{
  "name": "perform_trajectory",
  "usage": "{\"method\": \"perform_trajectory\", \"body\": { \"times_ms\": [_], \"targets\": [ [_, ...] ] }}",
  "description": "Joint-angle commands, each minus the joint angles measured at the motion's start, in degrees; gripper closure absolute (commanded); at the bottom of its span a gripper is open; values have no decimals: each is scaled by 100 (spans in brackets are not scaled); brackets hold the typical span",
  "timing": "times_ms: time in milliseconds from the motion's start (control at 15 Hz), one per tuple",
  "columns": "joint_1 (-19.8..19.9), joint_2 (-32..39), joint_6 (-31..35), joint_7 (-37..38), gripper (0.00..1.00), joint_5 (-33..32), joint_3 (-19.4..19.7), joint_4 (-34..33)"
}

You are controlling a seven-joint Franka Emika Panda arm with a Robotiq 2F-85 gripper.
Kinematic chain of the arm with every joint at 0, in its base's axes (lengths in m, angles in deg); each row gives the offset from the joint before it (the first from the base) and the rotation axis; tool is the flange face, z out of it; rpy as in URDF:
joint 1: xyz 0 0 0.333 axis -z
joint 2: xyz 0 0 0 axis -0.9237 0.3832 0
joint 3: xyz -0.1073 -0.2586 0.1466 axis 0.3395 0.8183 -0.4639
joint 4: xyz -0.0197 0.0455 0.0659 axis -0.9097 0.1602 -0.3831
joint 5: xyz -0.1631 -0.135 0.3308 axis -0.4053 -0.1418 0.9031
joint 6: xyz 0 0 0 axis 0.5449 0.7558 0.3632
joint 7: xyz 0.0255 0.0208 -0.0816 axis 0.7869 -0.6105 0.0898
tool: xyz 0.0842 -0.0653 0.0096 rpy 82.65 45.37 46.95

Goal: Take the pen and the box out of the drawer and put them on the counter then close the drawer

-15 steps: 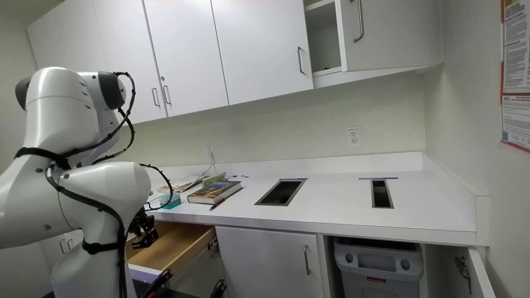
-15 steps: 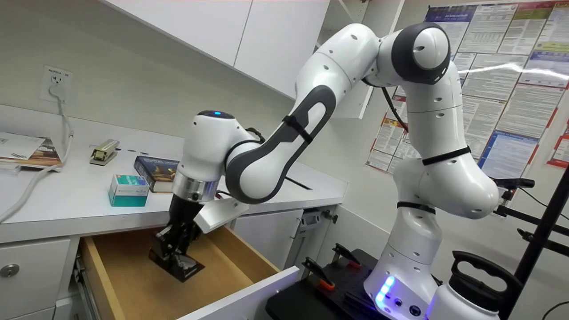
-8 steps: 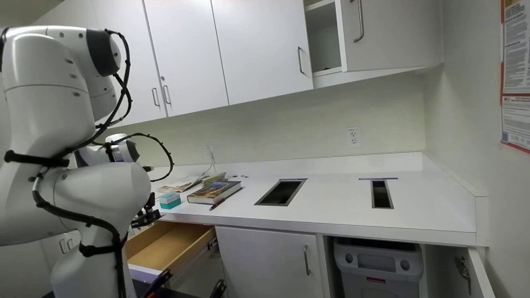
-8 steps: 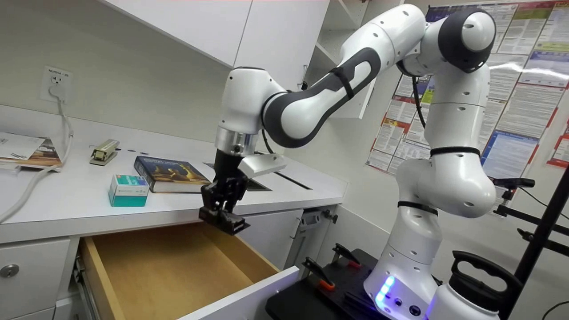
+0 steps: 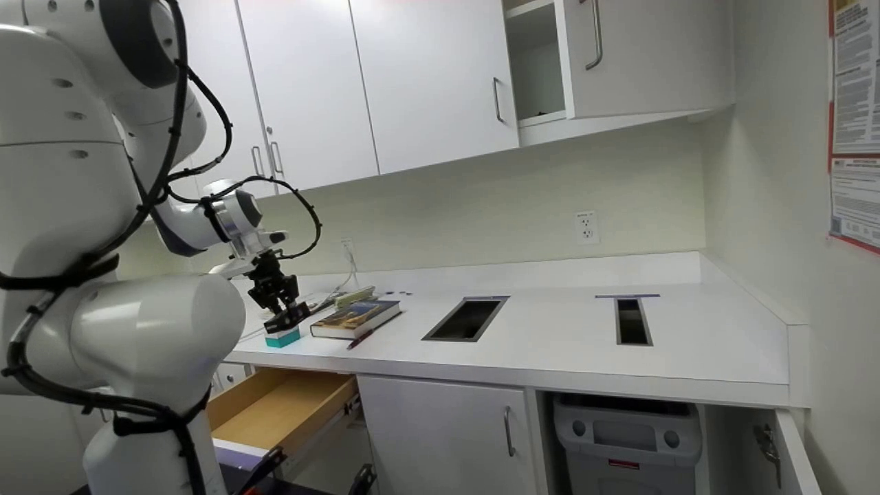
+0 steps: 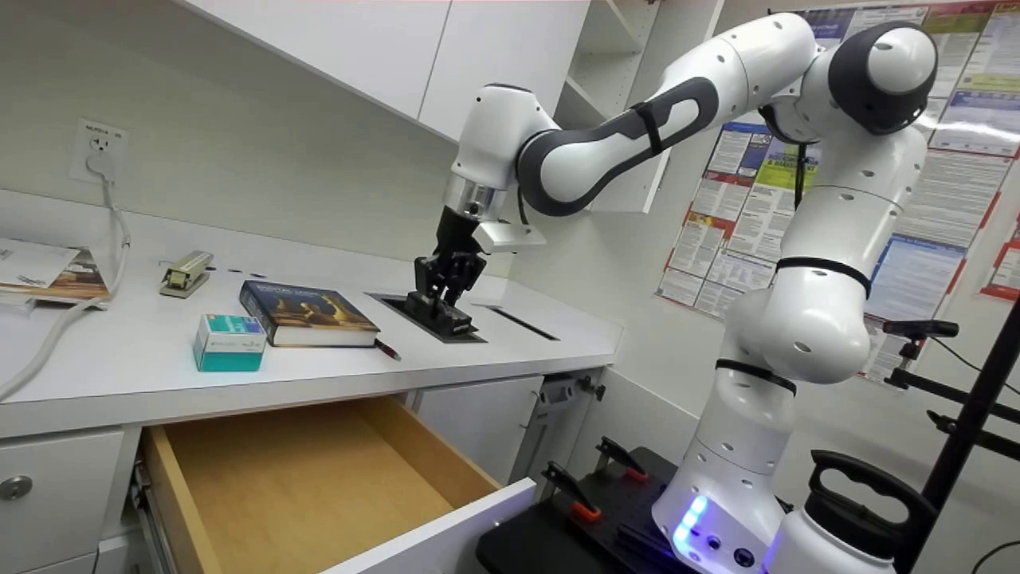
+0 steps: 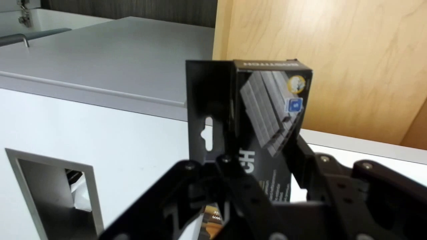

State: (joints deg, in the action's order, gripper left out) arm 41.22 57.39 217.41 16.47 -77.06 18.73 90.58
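Wrist view: the gripper (image 7: 263,158) has its jaws closed on the black box (image 7: 267,110), near the front edge of the counter (image 7: 143,146); the box is lifted clear of the surface. Should the jaws part while the box is raised, it would probably topple; released too near the metal-rimmed cut-out (image 7: 46,186), it might drop in. The box pictures staple strips, its contents being hidden; pale material (image 7: 81,196) shows within the cut-out.

In an exterior view, the pen (image 6: 388,349) lies on the counter just beside the book (image 6: 315,311), close to the front edge. A box lowered onto the pen could roll it over that edge, perhaps into the drawer (image 6: 319,486), which stands pulled out beneath. Only bare wood shows in the drawer; its rear, under the counter, is hidden. Closing it appears to be the step due once the box is set down.

In an exterior view, the gripper, its jaws too dark to read, overlaps a teal-and-white carton (image 5: 283,340) near the front edge by line of sight only. A low sweep along that edge could knock the carton, whose contents are unseen. Below the counter, toward its right-hand corner, a cupboard (image 5: 729,447) holds a grey bin (image 5: 625,447), contents not visible.
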Motion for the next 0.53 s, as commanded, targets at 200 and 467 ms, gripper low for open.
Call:
{"method": "perform_trajectory", "body": {
  "times_ms": [200,467],
  "targets": [
    [524,62,-2,13,59,43,-614,1],
    [1033,516,288,1357,84,-1185,-524,-510]
  ]
}}
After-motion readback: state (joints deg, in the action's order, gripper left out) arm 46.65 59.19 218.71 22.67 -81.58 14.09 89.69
